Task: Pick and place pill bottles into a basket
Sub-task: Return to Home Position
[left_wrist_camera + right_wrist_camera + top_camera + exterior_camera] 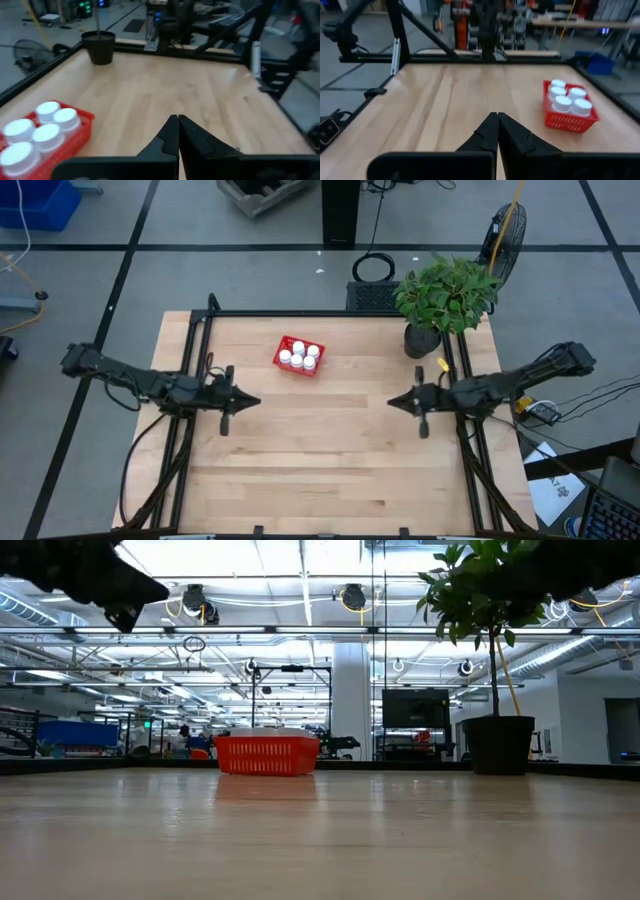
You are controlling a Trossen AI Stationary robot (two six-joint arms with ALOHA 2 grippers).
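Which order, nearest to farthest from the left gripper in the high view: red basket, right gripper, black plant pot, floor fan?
From the left gripper:
1. red basket, just beyond it, toward the table's middle.
2. right gripper, straight across the table.
3. black plant pot, far right corner.
4. floor fan, off the table, behind the plant.

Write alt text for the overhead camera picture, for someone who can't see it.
Five small white pill bottles stand in a small red meshed plastic basket on a wooden table. The left gripper and right gripper, both shut, wait at either side.
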